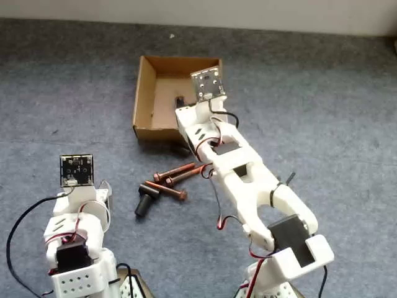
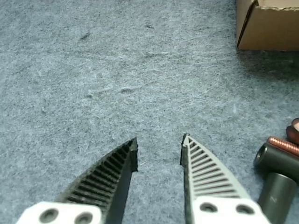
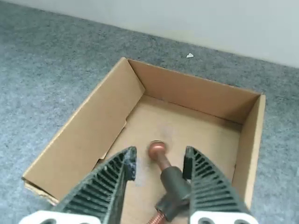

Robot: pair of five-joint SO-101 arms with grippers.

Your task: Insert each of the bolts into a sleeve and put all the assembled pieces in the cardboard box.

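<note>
Copper bolt (image 3: 157, 150) through dark sleeve (image 3: 174, 182), head protruding.

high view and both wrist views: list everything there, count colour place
cardboard box: 1, brown, far side of the carpet
assembled pieces: 2, each a copper bolt in a black sleeve, lying inside the box
bolts: 3, copper, loose on the carpet in front of the box
sleeves: 2, black, on the carpet beside the loose bolts
carpet: 1, grey, under everything
left gripper: 1, dark fingers open, above bare carpet
right gripper: 1, dark fingers open, over the box astride an assembled piece
</note>
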